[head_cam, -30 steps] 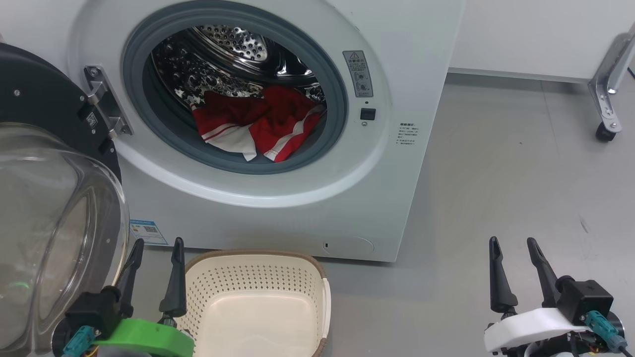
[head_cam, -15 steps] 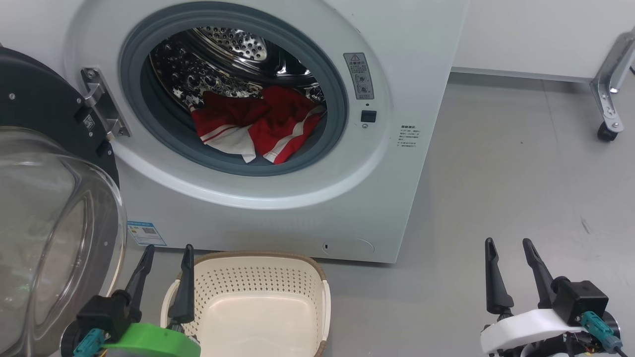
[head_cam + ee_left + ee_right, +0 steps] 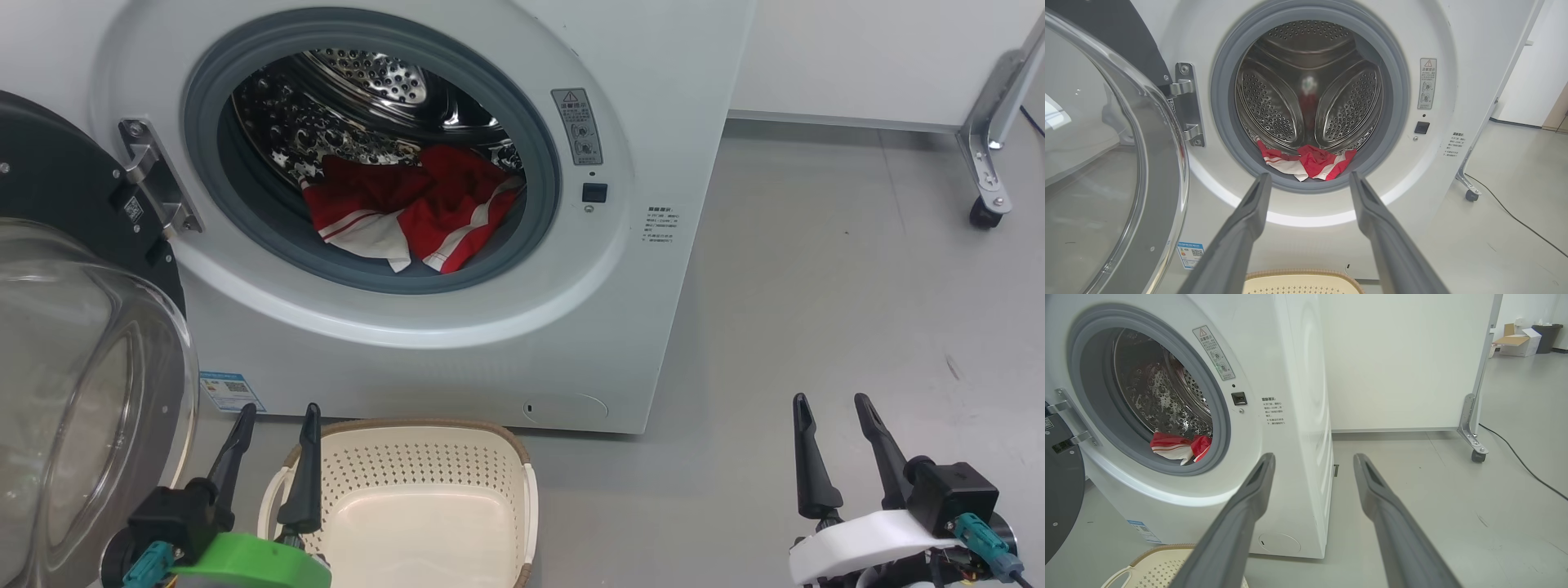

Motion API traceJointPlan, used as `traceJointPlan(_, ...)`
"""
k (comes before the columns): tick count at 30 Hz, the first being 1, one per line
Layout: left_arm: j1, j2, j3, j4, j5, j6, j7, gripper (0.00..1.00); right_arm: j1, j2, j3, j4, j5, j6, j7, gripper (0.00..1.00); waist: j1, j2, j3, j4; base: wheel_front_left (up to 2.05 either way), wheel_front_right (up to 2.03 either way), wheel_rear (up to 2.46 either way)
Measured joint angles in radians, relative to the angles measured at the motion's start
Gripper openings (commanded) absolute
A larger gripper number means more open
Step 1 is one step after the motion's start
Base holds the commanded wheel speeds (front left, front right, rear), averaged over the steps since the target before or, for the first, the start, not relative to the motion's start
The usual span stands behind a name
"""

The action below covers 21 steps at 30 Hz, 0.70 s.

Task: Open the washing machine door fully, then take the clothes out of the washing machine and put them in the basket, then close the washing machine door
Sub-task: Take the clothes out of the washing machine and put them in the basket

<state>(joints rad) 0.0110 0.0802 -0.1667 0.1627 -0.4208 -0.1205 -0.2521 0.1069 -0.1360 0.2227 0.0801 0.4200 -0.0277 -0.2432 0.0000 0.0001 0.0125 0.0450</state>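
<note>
Near left, by the washing machine door (image 3: 73,384): left end effector (image 3: 277,408) open, right end effector (image 3: 830,400) too; reaching the clothes (image 3: 408,208), you may clip that door.

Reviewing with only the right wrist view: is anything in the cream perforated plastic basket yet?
Observer: No; the head view shows the cream perforated plastic basket empty.
Operator: Where is the left claw?
Observer: The left claw hangs open by the basket's left handle, holding nothing.
Operator: More laundry deeper in the drum?
Observer: No; in the left wrist view the red, white-striped fabric clothes lie at the steel drum front lip, with bare perforated metal behind.
</note>
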Motion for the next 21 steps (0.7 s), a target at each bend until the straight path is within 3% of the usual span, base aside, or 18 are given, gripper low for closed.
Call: traceJointPlan(21, 0.0, 0.029, 0.019, -0.036, 0.0, -0.001, 0.0, 1.0, -0.005, 0.003, 0.009, -0.026, 0.0, -0.001, 0.001, 1.0, 0.0, 0.0, 0.082, -0.023, 0.0, 0.0, 0.0)
